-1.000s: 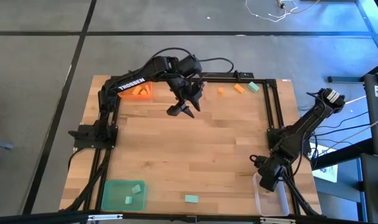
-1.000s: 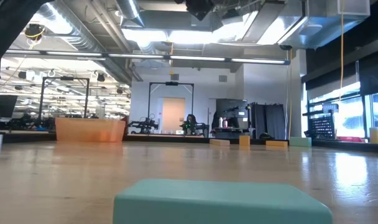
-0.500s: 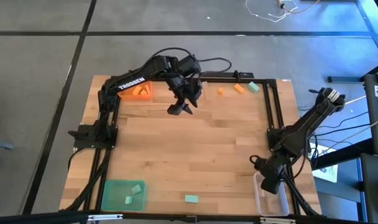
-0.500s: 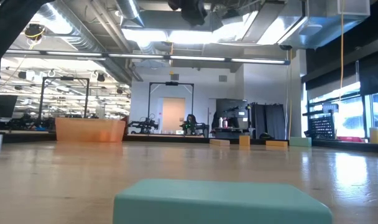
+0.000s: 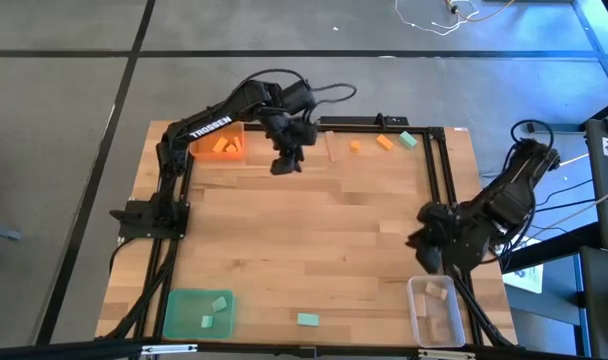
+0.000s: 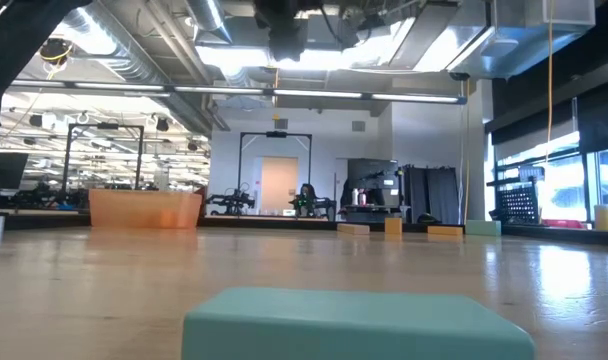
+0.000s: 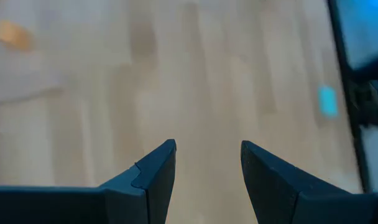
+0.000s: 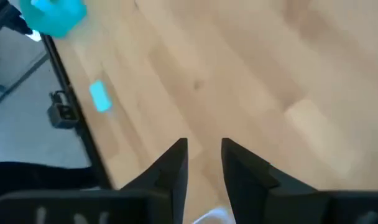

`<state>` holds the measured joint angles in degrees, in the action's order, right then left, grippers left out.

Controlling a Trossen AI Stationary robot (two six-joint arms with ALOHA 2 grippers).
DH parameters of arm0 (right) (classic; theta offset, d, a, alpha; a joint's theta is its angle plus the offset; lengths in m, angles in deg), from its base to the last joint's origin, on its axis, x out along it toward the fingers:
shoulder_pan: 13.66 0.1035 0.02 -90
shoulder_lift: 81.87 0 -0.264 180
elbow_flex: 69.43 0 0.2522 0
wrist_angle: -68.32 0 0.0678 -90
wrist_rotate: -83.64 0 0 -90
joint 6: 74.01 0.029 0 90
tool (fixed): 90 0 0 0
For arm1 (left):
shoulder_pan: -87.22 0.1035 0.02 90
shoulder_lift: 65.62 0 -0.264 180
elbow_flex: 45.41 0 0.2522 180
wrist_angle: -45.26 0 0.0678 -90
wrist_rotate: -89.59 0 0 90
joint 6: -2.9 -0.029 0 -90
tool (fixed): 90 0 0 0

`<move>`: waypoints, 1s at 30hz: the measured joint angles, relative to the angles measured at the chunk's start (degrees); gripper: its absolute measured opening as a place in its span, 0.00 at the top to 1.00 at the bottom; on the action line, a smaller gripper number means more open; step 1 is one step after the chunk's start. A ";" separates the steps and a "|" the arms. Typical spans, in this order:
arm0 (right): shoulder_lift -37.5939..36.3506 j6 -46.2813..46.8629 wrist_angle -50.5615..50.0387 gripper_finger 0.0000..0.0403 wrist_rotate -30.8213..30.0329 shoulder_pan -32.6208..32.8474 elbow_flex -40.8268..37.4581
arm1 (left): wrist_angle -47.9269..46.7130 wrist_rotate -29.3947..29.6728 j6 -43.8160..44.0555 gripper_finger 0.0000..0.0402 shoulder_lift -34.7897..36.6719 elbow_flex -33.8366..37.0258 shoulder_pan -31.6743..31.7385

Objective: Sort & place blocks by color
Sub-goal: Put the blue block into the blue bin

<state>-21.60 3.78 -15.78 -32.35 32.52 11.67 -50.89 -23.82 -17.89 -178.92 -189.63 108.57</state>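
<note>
Now the right pincer (image 8: 204, 142) stood with only a narrow gap between its fingers and nothing in it. In the view from above it (image 5: 429, 255) had drawn back from over the clear square plastic tray (image 5: 416, 322) toward the middle of the wooden counter (image 5: 314, 240). A pale natural-wood rectangular block (image 5: 436, 291) lay uncovered inside that tray. We judged that delivery finished and this arm free for another piece.

The left pincer (image 7: 207, 144) was moderately wide and empty, with bare wood showing between its fingers. It (image 5: 287, 163) had shifted a little along the far edge, toward the orange square tray (image 5: 206, 135), and hung just beside it.

Several pieces were still unsorted. Two small orange blocks (image 5: 355, 147) and a teal-green block (image 5: 408, 139) sat loose near the far right corner. Another teal-green block (image 5: 307, 319) lay alone at the near edge, well apart from both arms, between the green square tray (image 5: 179, 300) and the clear one. The green tray already held two teal-green pieces. By our reckoning the sorting was well along but not done.
</note>
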 joint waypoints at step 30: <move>-0.04 -24.68 -2.65 0.76 0.18 -13.18 1.88 | 18.96 5.34 33.45 0.57 -0.07 18.40 -37.35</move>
<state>-21.64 -20.90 -18.44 -32.17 19.34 13.54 -31.92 -18.48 15.56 -178.98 -171.23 71.23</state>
